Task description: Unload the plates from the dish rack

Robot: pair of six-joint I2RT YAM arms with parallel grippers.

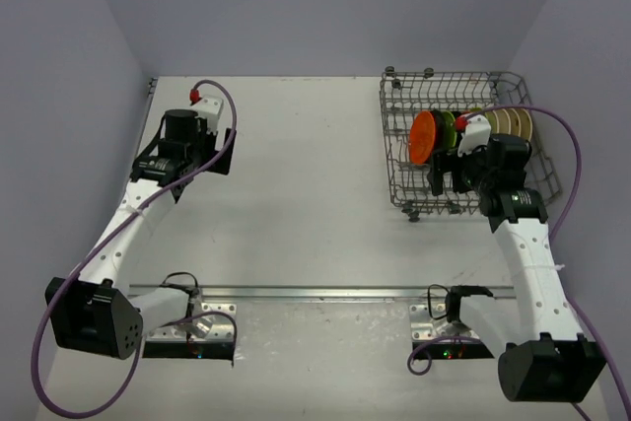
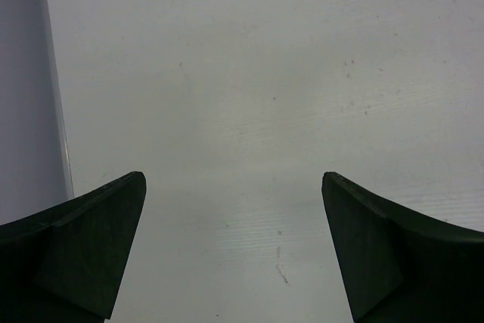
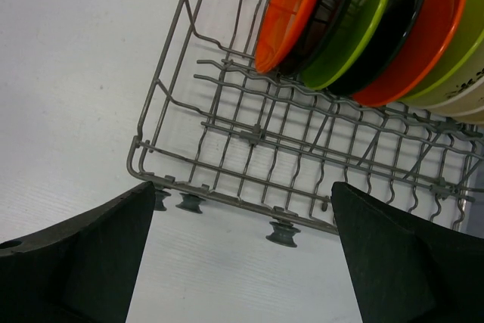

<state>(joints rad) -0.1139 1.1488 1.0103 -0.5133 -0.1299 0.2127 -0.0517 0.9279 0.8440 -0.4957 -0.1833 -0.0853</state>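
Plates stand on edge in rack, row running left to right, orange at left end. Right gripper wide open, empty, over rack's near-left corner; plates just ahead, slightly right. Left gripper wide open, empty, well apart over table.

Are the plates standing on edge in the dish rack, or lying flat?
On edge. The plates stand upright in a tight row inside the dish rack, face to face.
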